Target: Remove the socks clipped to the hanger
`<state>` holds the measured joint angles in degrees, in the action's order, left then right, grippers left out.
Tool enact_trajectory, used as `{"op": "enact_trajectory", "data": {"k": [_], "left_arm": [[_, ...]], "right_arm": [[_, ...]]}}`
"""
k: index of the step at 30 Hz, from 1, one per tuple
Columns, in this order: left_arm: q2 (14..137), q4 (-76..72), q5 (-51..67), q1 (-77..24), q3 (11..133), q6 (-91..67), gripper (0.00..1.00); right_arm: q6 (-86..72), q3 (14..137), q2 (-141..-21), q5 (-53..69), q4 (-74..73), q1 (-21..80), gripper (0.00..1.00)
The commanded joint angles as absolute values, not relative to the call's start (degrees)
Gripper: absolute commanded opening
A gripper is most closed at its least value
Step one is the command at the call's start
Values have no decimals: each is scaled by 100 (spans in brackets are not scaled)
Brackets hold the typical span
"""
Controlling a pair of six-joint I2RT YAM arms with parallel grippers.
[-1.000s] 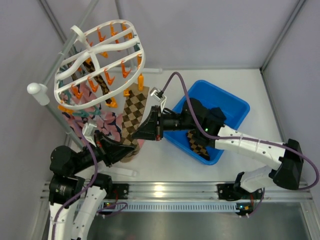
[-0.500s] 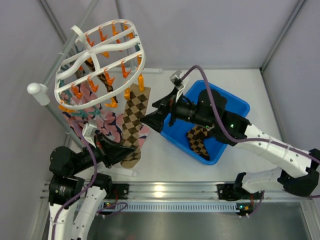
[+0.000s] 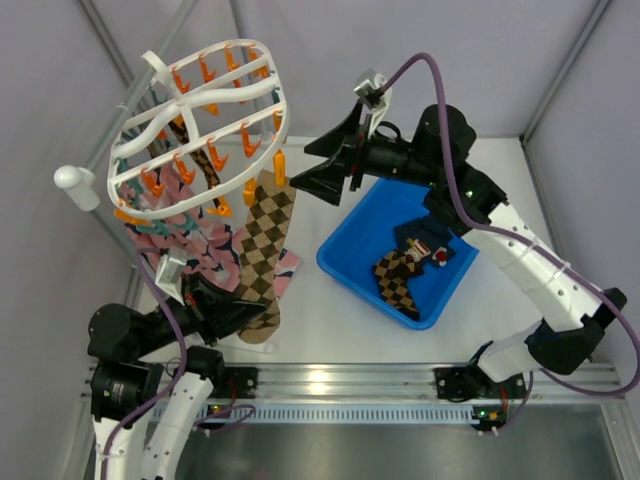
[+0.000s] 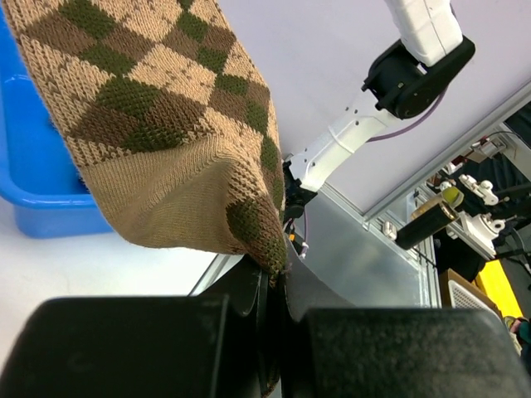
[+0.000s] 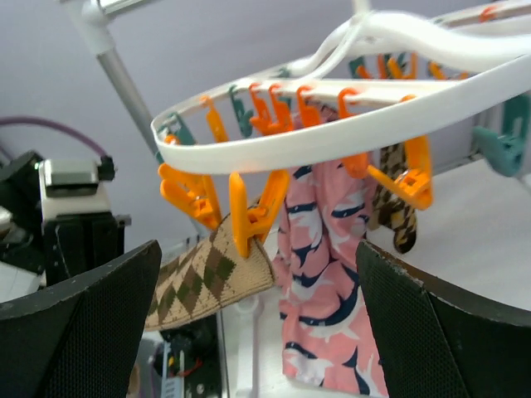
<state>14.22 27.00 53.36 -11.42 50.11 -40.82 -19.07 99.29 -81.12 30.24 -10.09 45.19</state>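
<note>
The white oval hanger (image 3: 200,110) hangs at the back left, with orange clips along its bars. From one orange clip (image 3: 281,165) a brown checkered sock (image 3: 262,245) hangs down; pink socks (image 3: 200,245) hang behind it. My left gripper (image 3: 240,315) is shut on this sock's toe (image 4: 158,124), which is pinched between the dark fingers (image 4: 249,298). My right gripper (image 3: 318,168) is open, raised beside the hanger's rim (image 5: 348,133) and facing the orange clip (image 5: 253,220) on the checkered sock (image 5: 207,282), with a pink sock (image 5: 328,274) to its right.
A blue bin (image 3: 375,225) stands at the right of the hanger, and a checkered sock (image 3: 400,280) lies in it. The grey pole (image 3: 130,100) with a white knob (image 3: 75,185) carries the hanger. A metal rail (image 3: 330,380) runs along the near edge.
My right gripper let go of the checkered sock, opened wide, and rose back to the hanger's rim. My left gripper closed on the sock's toe and drew it slightly nearer.
</note>
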Motion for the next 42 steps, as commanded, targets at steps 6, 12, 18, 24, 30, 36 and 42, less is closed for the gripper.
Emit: {"op": "enact_trajectory", "data": {"k": [6,12,18,24,30,36,42], "left_arm": [[1380,2496,5537,-1178,5186,-4157,0],[1318,2487,5572,-1178,5168,-4175,0],[1283,2487,5563,-1187,5115,-4184,0],[1231,2496,5572,-1187,5036,-4175,0],[1222,2487,5546,-1187,4992,-4175,0],[1213,2487,5362,-1187,4992,-4201,0],[1204,2496,4931,-1187,4861,-4350,0]], "right_arm": [[-2311,9984,-8595,4587,474,4500,94],[-2977,10396,-9131,4965,1229,4474,89],[-3366,10661,-9527,5080,1695,4447,71],[-3779,10434,-9519,4861,2232,4421,0],[-3604,10151,-9273,4351,1952,4421,0],[-2876,9330,-8650,3403,256,4438,99],[-3355,6397,-6893,3093,1298,4604,99]]}}
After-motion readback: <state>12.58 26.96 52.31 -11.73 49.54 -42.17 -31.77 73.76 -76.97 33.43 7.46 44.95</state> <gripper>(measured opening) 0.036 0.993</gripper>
